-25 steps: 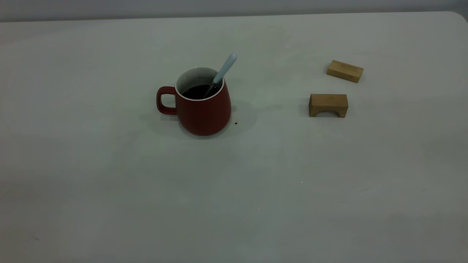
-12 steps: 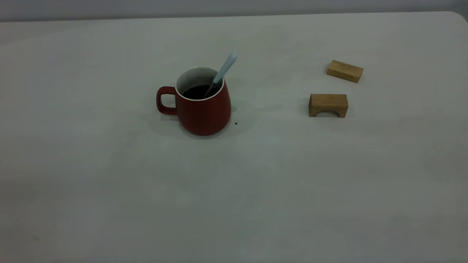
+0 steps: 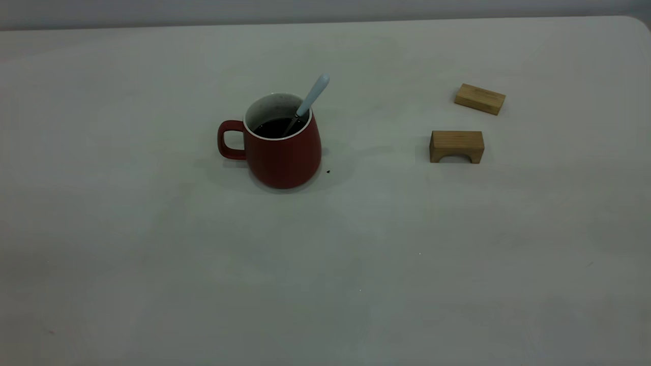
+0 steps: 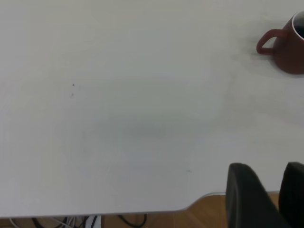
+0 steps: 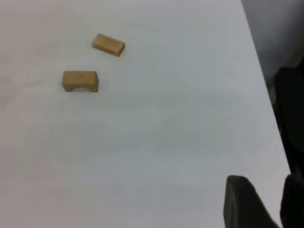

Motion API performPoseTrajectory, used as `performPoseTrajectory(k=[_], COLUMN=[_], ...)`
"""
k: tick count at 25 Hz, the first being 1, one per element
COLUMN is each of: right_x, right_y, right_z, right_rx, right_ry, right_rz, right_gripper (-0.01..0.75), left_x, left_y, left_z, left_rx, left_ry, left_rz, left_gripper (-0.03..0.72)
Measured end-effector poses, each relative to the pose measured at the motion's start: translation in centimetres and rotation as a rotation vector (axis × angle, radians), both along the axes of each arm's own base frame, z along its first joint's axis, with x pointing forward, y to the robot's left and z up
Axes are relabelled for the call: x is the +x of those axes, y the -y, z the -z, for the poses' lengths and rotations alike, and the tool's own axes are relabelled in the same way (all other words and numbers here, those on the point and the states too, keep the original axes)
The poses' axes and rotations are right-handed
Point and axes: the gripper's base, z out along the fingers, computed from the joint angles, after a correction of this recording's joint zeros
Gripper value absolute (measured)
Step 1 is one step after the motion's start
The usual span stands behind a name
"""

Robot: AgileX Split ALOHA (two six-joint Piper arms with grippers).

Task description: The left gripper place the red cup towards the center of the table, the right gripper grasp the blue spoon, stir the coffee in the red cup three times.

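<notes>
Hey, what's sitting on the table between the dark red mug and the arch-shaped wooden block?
Nothing but a tiny dark speck beside the dark red mug. Toward the arch-shaped wooden block, the exterior view shows bare pale tabletop.

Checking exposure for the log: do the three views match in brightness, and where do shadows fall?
Exterior view: dim; the red cup casts a soft shadow on the table, and so does the arched wooden block. Left wrist view: much brighter, the cup cut off at the frame edge. Right wrist view: bright, with faint shadows by the flat wooden block.
</notes>
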Motion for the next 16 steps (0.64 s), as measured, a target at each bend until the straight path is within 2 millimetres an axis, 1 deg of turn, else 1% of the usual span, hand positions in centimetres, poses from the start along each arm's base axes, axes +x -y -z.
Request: performPoseTrajectory(k=[16], right_x=[0.00], right_y=[0.03], right_z=[0.00], right_rx=[-0.003], right_ry=[0.000], right_rz=[-0.017], right_gripper=[0.237], left_x=[0.00], left_y=[0.00], left_z=[0.00], left_rx=[0.000], left_ry=[0.000], left_rz=[0.000], left_gripper=[0.246])
